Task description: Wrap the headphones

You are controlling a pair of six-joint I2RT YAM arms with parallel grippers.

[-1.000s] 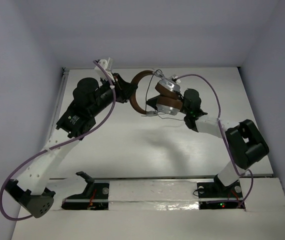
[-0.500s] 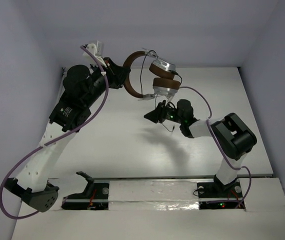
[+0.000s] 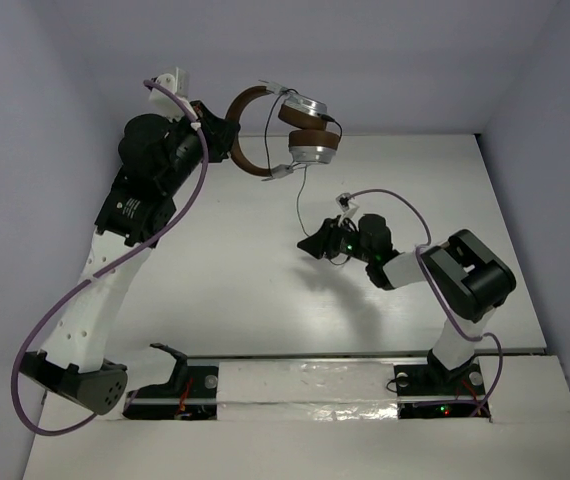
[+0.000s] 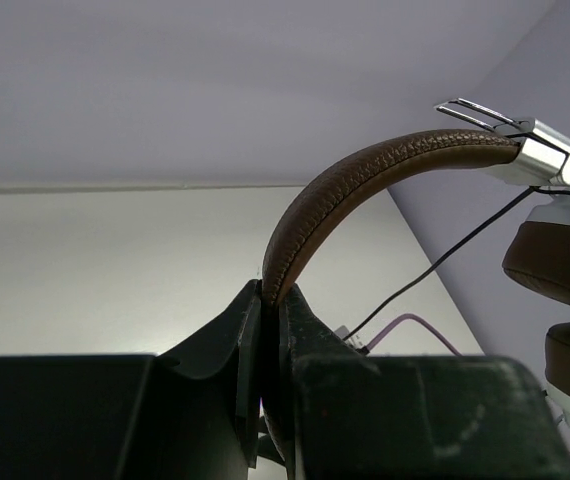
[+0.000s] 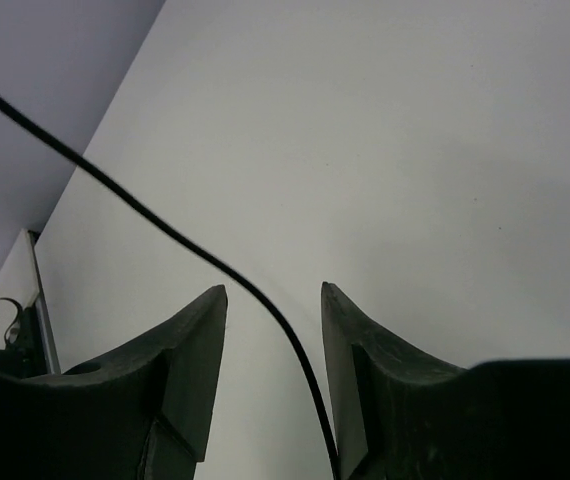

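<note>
Left gripper (image 3: 223, 138) raised headphones (image 3: 310, 150); right gripper (image 5: 275, 292) opened.

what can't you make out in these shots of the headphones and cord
- cord's far end: right wrist view, it runs off the bottom edge between the open right end effector's fingers; top view, too thin.
- earcups: left wrist view, cut by the right edge.
- headband grip depth: left wrist view, hidden inside the left end effector.

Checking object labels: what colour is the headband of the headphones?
Brown, with a leather-like grain; the headband shows best in the left wrist view.
</note>
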